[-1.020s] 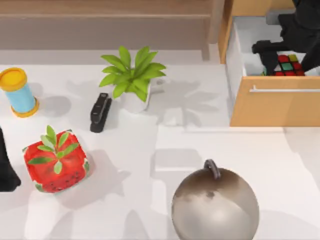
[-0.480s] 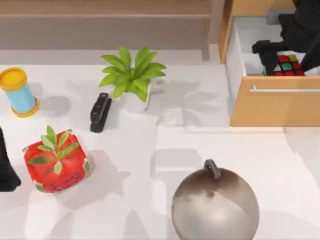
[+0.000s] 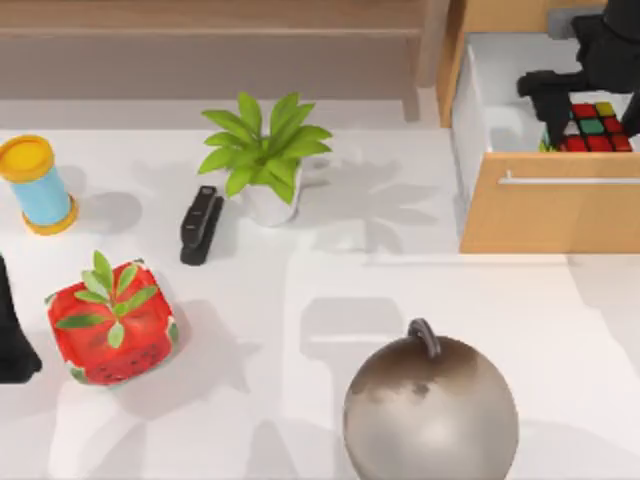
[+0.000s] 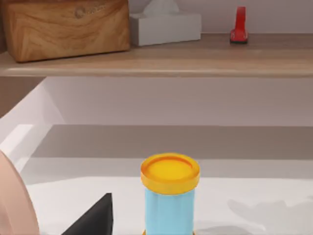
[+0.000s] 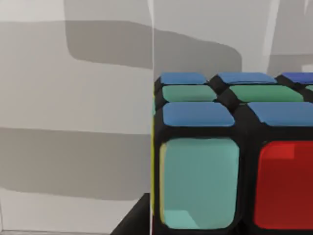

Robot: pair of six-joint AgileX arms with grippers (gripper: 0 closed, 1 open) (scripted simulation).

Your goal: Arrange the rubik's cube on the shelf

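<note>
The rubik's cube (image 3: 592,127), black-framed with red, green and yellow squares on top, is in the open white drawer (image 3: 480,95) at the back right. My right gripper (image 3: 597,118) stands over it and is shut on it, with one black finger (image 3: 555,112) along the cube's left side. The right wrist view has the cube (image 5: 234,161) very near, showing teal, red, blue and green squares. The shelf (image 3: 200,32) is a long wooden board along the back left, and in the left wrist view the shelf (image 4: 195,61) carries a wooden box, a tissue box and a small red item. My left gripper (image 3: 10,340) is parked at the left edge.
The orange-brown drawer cabinet (image 3: 540,212) with its silver handle sits at the right. On the table are a potted plant (image 3: 265,150), a black stapler (image 3: 200,225), a blue can with a yellow lid (image 3: 35,185), a strawberry-patterned cube (image 3: 110,322) and a large metal ball (image 3: 430,410).
My right gripper has shifted to the right and slightly toward the back, and the rubik's cube has moved with it. The left arm has stayed still.
</note>
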